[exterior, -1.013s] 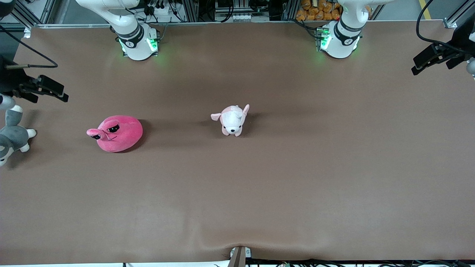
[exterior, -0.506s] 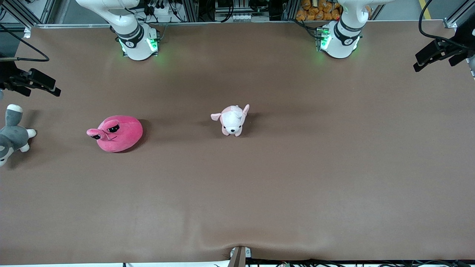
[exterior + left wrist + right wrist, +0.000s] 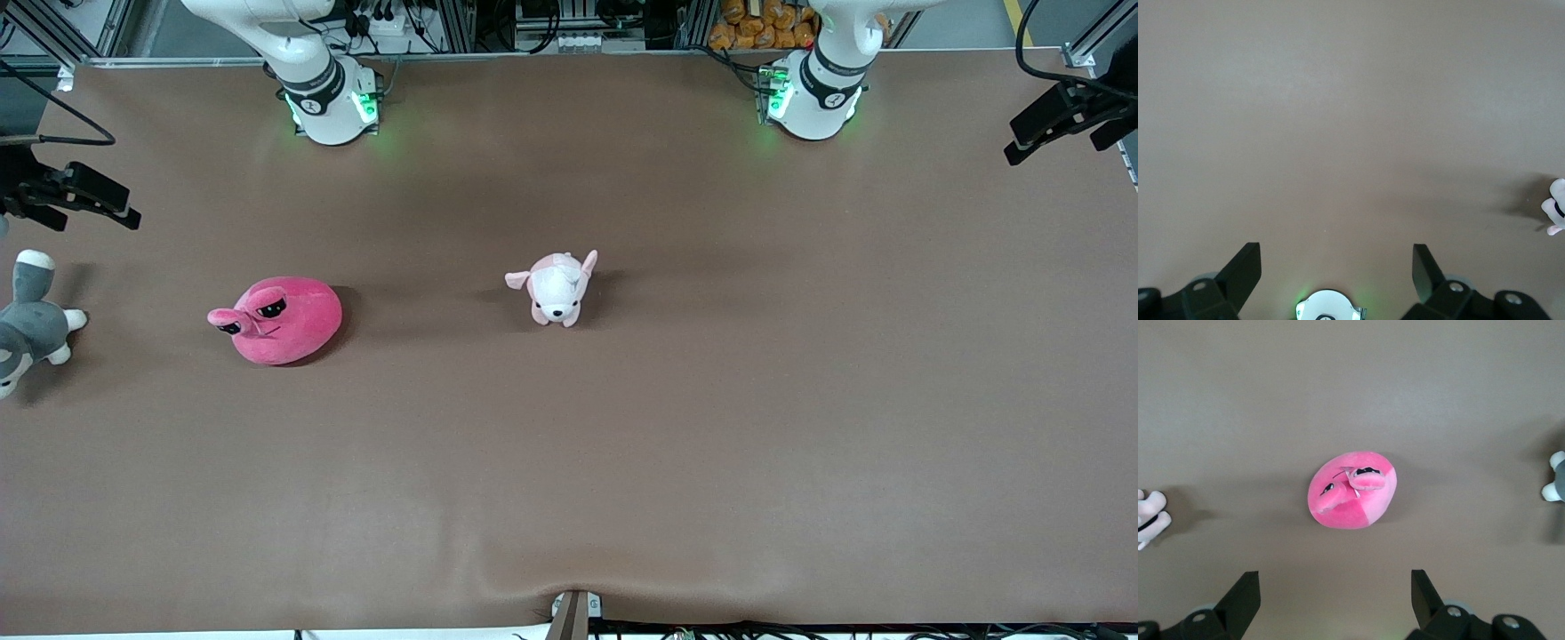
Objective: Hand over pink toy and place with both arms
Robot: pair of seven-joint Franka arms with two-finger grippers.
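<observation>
The pink toy (image 3: 277, 320) lies on the brown table toward the right arm's end, eyes toward the front camera. It also shows in the right wrist view (image 3: 1351, 491). My right gripper (image 3: 1335, 597) is open and empty, high over the table at the right arm's end, apart from the toy; it shows at the edge of the front view (image 3: 89, 191). My left gripper (image 3: 1335, 267) is open and empty, high over bare table at the left arm's end (image 3: 1062, 120).
A small white and pale pink dog plush (image 3: 556, 288) stands mid-table. A grey and white plush (image 3: 27, 329) lies at the table's edge at the right arm's end. The arm bases (image 3: 331, 98) (image 3: 813, 98) stand along the table's back edge.
Both grippers have drifted outward toward the table's ends and toward the bases' edge of the front view. The toys have not moved.
</observation>
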